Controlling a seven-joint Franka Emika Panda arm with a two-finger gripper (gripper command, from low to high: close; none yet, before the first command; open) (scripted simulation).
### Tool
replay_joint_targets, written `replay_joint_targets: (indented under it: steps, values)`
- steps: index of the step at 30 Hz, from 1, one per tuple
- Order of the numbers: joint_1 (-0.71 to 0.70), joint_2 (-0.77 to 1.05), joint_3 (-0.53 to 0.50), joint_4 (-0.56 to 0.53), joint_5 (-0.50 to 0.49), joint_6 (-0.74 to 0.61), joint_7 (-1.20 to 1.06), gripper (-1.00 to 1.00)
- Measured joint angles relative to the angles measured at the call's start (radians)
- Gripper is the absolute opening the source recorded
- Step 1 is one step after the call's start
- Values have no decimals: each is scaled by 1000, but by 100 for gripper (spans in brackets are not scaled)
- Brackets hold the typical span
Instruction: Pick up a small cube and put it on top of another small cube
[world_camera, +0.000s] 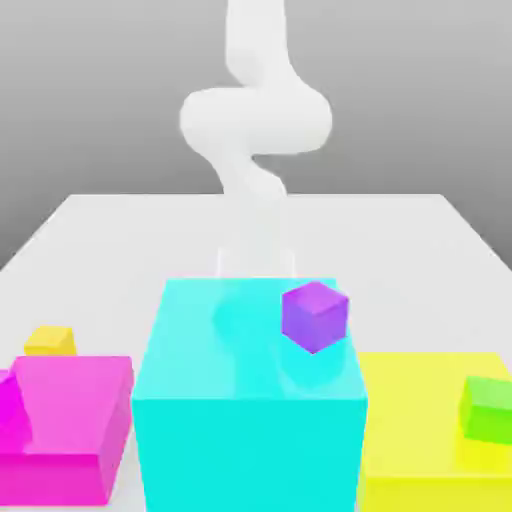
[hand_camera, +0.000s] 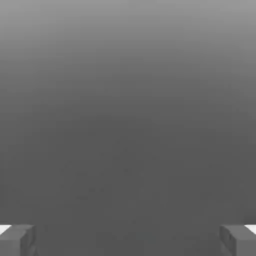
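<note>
Small cube (world_camera: 50, 341) – plain yellow-orange, behind magenta block (world_camera: 70, 425).

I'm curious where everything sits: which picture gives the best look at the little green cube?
The exterior view. There the green cube sits in plain sight on the flat yellow block, at the exterior view's right. The hand view gives nothing of it: just grey background between the wide-apart fingertips of the gripper.

White table (world_camera: 420, 240) carries 3 big blocks along its near edge: magenta block (world_camera: 75, 420) toward ext. view's left, cyan block (world_camera: 250, 400) mid, large yellow block (world_camera: 420, 440) toward the right. Small yellow-orange cube (world_camera: 50, 341) sits on the table just behind the magenta one.
</note>
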Motion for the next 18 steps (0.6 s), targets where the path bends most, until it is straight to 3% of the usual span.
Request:
replay_joint_targets:
  steps: [10, 18]
  values:
    - [104, 330, -362, -122, 209, 127, -416, 0]
    - [104, 599, -562, -216, 391, 222, -755, 0]
